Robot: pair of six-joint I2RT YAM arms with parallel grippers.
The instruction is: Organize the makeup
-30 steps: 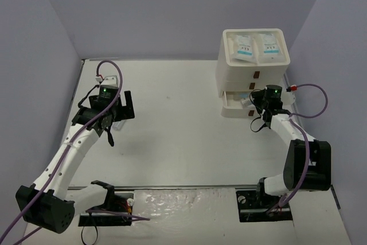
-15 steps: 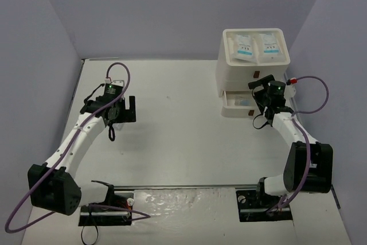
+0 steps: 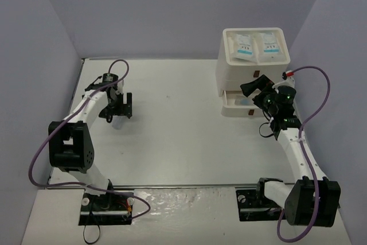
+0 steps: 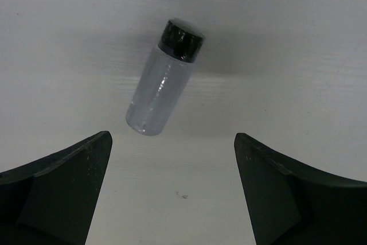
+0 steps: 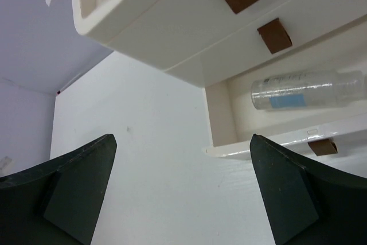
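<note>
A pick-up seemed in hand: the left gripper hung wide open and empty over a black-capped clear vial lying on the table, left side. It likely needed to descend and close. The right gripper, open and empty, faced the open bottom drawer.

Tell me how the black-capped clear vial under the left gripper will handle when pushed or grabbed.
Lying on its side on the table, the round vial will probably roll if nudged. Its smooth clear wall looks slippery, so a pinch may squirt it out. Small, so likely light.
</note>
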